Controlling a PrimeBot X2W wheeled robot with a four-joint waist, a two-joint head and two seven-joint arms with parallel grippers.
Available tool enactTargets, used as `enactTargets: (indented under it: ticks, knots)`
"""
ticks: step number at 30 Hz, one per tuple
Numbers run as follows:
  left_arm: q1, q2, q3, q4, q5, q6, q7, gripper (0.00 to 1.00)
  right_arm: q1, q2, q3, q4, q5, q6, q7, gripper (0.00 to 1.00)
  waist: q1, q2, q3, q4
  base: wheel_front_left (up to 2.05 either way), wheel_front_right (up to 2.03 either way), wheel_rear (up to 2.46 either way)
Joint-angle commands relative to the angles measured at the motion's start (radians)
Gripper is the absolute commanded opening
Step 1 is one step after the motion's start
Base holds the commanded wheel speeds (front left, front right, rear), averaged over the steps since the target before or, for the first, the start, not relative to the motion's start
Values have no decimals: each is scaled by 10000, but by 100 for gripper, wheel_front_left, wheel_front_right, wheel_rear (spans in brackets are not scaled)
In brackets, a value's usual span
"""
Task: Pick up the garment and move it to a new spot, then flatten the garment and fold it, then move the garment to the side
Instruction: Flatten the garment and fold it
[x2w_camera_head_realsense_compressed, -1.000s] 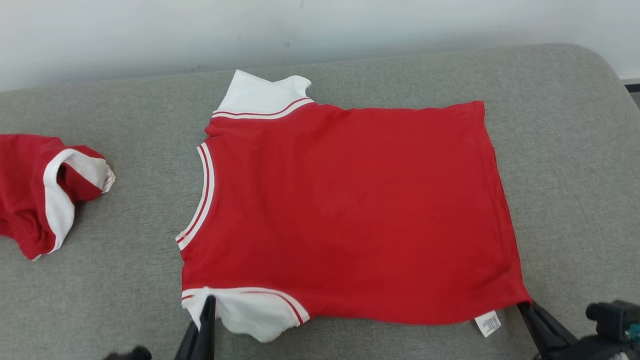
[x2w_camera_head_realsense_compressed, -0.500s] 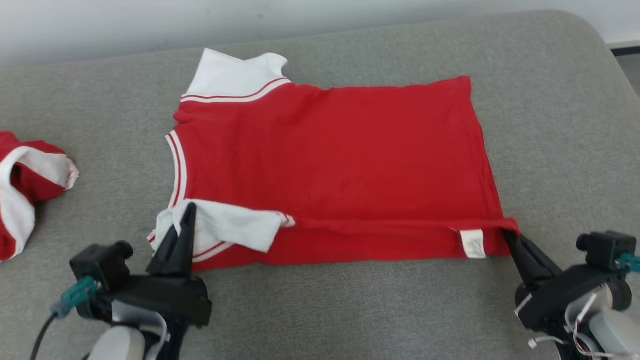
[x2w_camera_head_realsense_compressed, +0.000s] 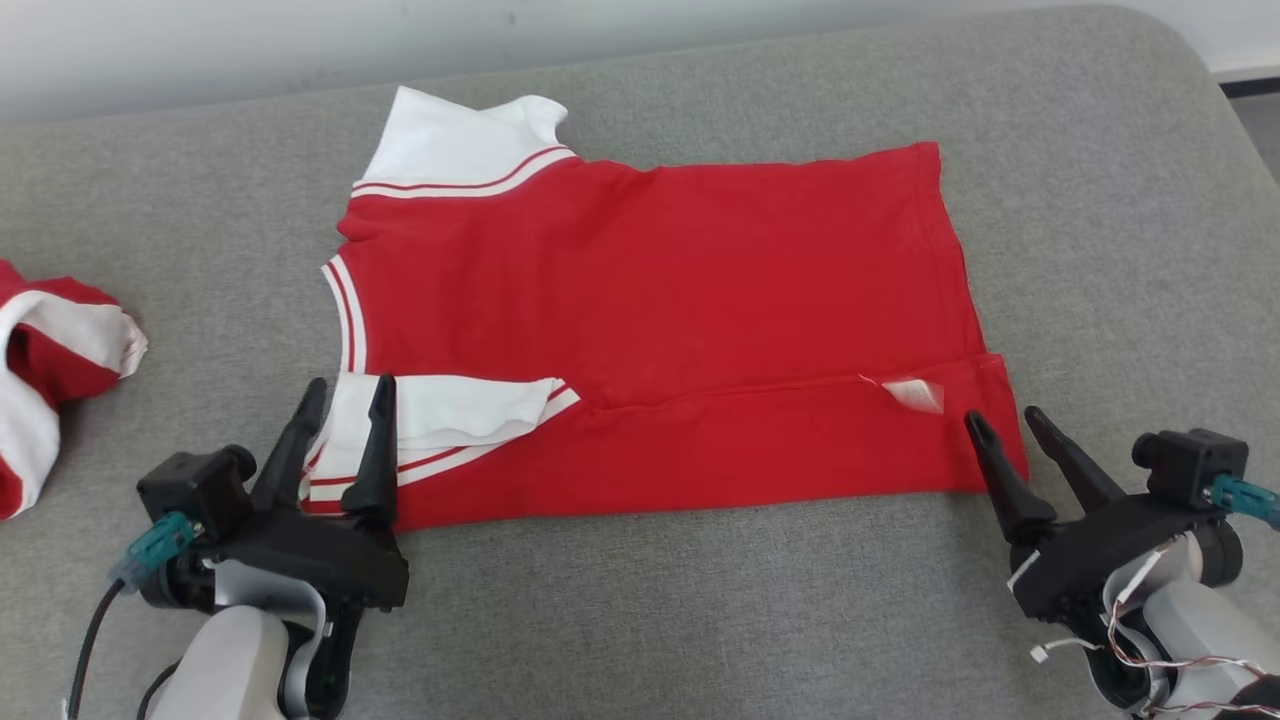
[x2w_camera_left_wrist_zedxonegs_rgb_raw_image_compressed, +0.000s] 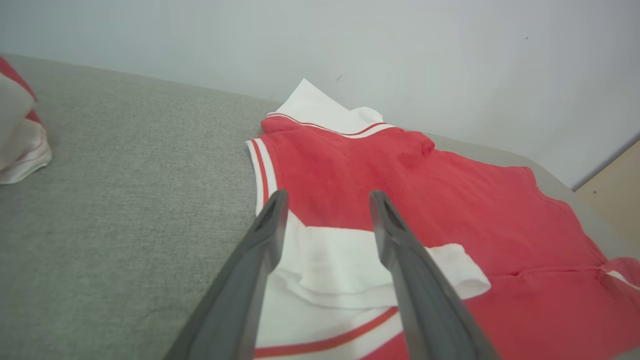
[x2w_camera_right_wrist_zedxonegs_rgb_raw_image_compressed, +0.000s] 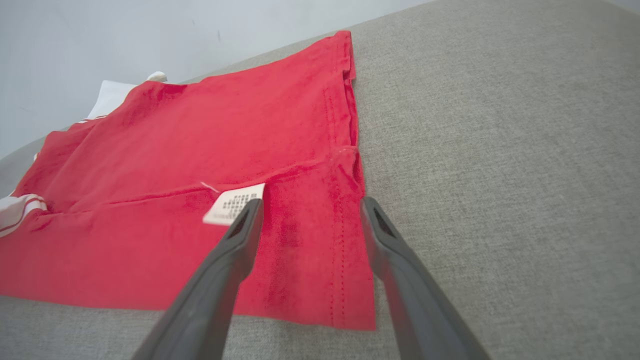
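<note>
My left gripper (x2w_camera_head_realsense_compressed: 350, 383) stands spread, nothing between the fingers; they straddle the white sleeve (x2w_camera_head_realsense_compressed: 450, 415), which lies doubled back onto the red body. Whether the tips touch the cloth I cannot tell. My right gripper (x2w_camera_head_realsense_compressed: 1002, 415) is spread wide too, empty, at the near hem corner of the garment (x2w_camera_head_realsense_compressed: 650, 280). The garment lies flat across the middle of the grey cushion (x2w_camera_head_realsense_compressed: 700, 600), neck to my left, hem to my right, with its near edge folded over as a long strip. My right wrist view shows printed lines on the care label (x2w_camera_right_wrist_zedxonegs_rgb_raw_image_compressed: 234, 204) just beside my left-hand finger; from the head view the label reads only as a pale scrap. My left wrist view picks up a pale wooden panel (x2w_camera_left_wrist_zedxonegs_rgb_raw_image_compressed: 615, 185) past the cushion's end. A second red-and-white garment (x2w_camera_head_realsense_compressed: 50, 370) sits crumpled well apart at far left. Pale wall (x2w_camera_head_realsense_compressed: 200, 40) behind. My own fingers cover part of the sleeve and the hem.
</note>
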Motion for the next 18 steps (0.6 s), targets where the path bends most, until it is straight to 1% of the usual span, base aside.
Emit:
enactTargets:
  ticks: [1, 7, 10, 14, 18]
  knots:
    - [143, 8, 52, 52, 143, -7, -138, 100, 57, -136, 95, 105, -23, -24, -187, 100, 0, -1, -125, 119, 0, 0, 0]
    - [770, 131, 104, -137, 328, 99, -259, 100, 430, -299, 283, 266, -61, -24, -455, 100, 0, -1, -237, 245, 0, 0, 0]
    - [1181, 295, 1, -150, 628, 146, -298, 100, 552, -326, 325, 421, -129, -24, -541, 100, 0, -1, -243, 287, 0, 0, 0]
    - [1528, 370, -111, -30, 833, 233, -312, 100, 612, -246, 274, 678, -177, -24, -650, 100, 0, -1, -254, 346, 0, 0, 0]
    - [1366, 464, -273, 331, 946, 226, -206, 100, 469, -109, 232, 1012, -224, -24, -709, 100, 0, -1, -247, 364, 0, 0, 0]
